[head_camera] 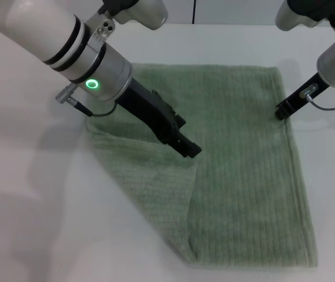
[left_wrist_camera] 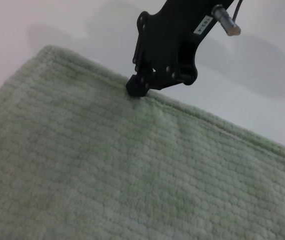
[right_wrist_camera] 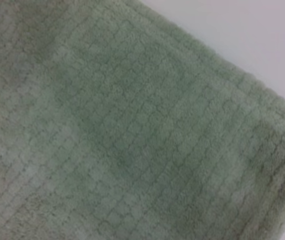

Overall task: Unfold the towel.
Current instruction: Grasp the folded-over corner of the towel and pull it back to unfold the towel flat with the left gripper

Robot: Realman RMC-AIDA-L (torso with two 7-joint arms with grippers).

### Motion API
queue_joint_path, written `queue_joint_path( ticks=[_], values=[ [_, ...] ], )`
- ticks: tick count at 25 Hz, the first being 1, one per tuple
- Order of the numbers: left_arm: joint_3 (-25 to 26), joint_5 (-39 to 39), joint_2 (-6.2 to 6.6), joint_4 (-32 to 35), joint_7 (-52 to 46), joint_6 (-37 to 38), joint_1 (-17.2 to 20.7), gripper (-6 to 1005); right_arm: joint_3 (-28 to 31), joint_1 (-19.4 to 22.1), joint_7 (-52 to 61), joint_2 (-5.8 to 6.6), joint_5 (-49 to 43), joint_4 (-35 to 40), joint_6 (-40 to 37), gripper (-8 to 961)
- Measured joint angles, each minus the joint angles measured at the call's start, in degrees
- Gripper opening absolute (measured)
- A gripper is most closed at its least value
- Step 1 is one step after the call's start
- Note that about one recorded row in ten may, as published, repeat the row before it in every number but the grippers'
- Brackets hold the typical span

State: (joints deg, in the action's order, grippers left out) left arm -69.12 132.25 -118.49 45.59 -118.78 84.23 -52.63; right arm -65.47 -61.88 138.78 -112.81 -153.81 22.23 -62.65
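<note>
The sage-green towel lies on the white table, with its left part folded over as a slanted flap. My left gripper is low over the middle of the towel, open above the flap's top corner. My right gripper is at the towel's right hem, with its fingers closed on the edge. The left wrist view shows that right gripper pinching the hem of the towel. The right wrist view shows only the towel, one of its corners and some of the white table.
The white table surrounds the towel on all sides. A grey cable hangs by the right arm. The left arm's thick body reaches in from the upper left over the towel's far left corner.
</note>
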Motion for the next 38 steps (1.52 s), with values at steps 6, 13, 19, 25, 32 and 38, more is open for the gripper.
queue_joint_path(
  ticks=[6, 13, 19, 25, 32, 38],
  values=[
    [-0.91, -0.37, -0.2, -0.58, 0.23, -1.27, -0.06, 690, 0.0, -0.02, 0.0, -0.17, -0.01, 0.08, 0.52, 1],
    [-5.38, -0.48, -0.35, -2.72, -0.43, -4.24, -0.53, 686, 0.0, -0.33, 0.0, -0.28, 0.0, 0.09, 0.69, 1],
    [-6.06, -0.84, -0.37, -3.35, -0.63, -5.16, -0.55, 682, 0.0, -0.43, 0.0, -0.43, 0.0, 0.09, 0.69, 1],
    [-6.74, -1.34, -0.34, -4.53, -0.7, -6.28, -0.64, 679, 0.0, -0.5, -0.01, -0.68, 0.0, -0.06, 0.7, 1],
    [-6.94, -1.9, -0.33, -4.57, -0.98, -7.28, -0.61, 675, 0.0, -0.46, -0.42, -0.81, 0.01, -0.15, 0.69, 1],
    [-7.61, -2.52, -0.43, -4.61, -1.01, -7.88, -0.56, 672, 0.0, -0.5, -0.57, -0.83, 0.01, -0.66, 0.78, 1]
  ],
)
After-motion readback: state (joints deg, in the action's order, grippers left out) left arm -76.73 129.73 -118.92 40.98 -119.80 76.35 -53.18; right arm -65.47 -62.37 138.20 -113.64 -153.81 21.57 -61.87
